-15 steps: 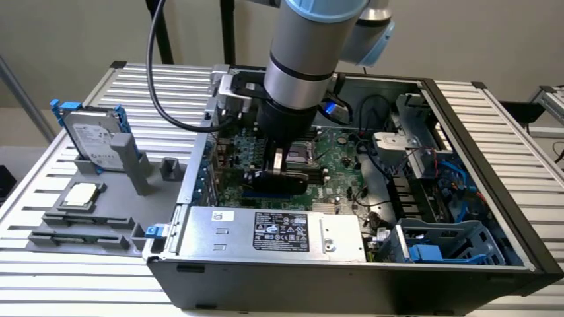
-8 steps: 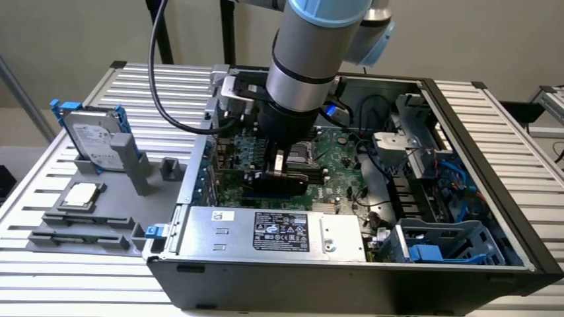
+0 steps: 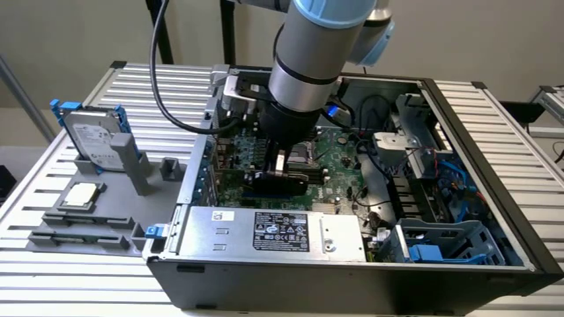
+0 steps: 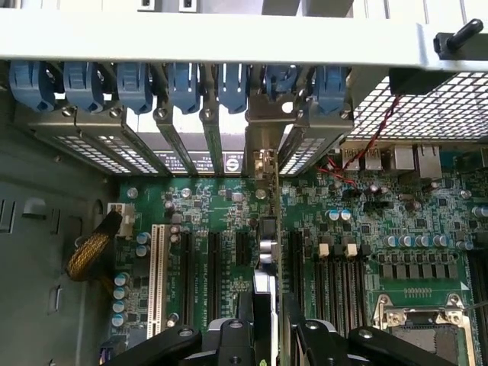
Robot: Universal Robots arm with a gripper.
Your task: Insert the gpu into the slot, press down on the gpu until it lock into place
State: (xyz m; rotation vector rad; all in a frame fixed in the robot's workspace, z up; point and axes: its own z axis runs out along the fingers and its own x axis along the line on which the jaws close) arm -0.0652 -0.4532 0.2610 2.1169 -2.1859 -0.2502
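You've got the open PC case on the slatted desk, near its front edge. The arm is down over the motherboard mid-case. The end effector pinches the gpu on its flat sides, card edge-on and upright, bracket end toward the rear expansion bays. The blue slot sits right under it; seating can't be confirmed. I'd keep the card vertical, aligned along the slot, and press straight down, evenly.
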